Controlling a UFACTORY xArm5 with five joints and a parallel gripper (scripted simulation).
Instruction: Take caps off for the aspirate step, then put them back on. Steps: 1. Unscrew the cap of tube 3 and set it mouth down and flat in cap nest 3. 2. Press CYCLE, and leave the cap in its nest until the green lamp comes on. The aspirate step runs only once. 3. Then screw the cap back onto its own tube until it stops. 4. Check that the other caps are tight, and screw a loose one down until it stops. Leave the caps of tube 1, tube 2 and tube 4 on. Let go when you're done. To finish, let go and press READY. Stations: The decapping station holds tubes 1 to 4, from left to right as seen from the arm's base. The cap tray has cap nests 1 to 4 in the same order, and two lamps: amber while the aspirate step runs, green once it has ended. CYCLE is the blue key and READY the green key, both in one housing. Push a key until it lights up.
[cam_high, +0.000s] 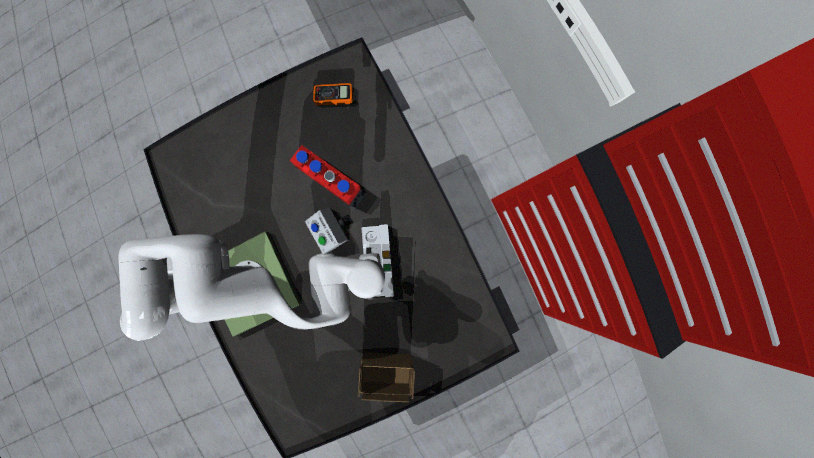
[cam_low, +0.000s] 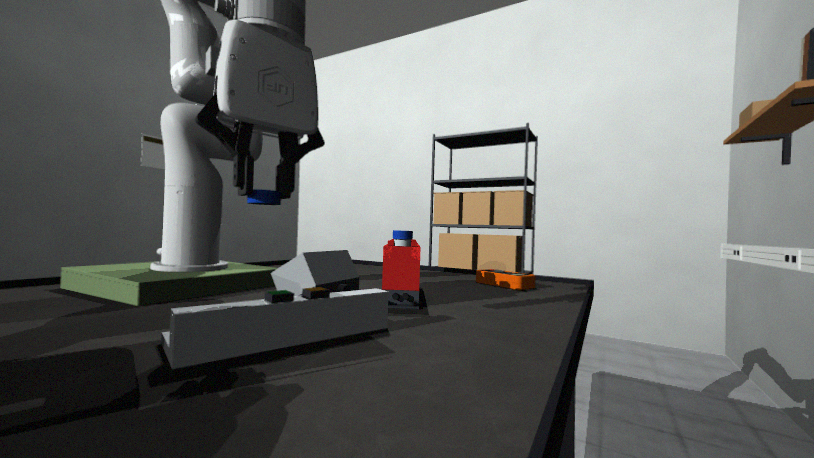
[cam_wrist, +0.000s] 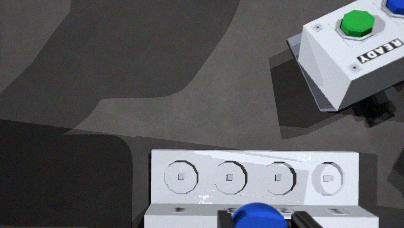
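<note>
Pincer (cam_low: 264, 185) pinching the blue cap (cam_low: 264, 197), held in the air above the white cap tray (cam_wrist: 255, 176) on the bench (cam_low: 455, 364). All four nests empty. Decapping station (cam_high: 326, 173): third tube uncapped.

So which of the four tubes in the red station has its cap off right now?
The third along the red station: tube 3 shows a bare grey mouth, while the other three wear blue caps. Its blue cap is held in the tool.

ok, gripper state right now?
Gripper: closed on the blue cap, held above the cap tray.
</note>
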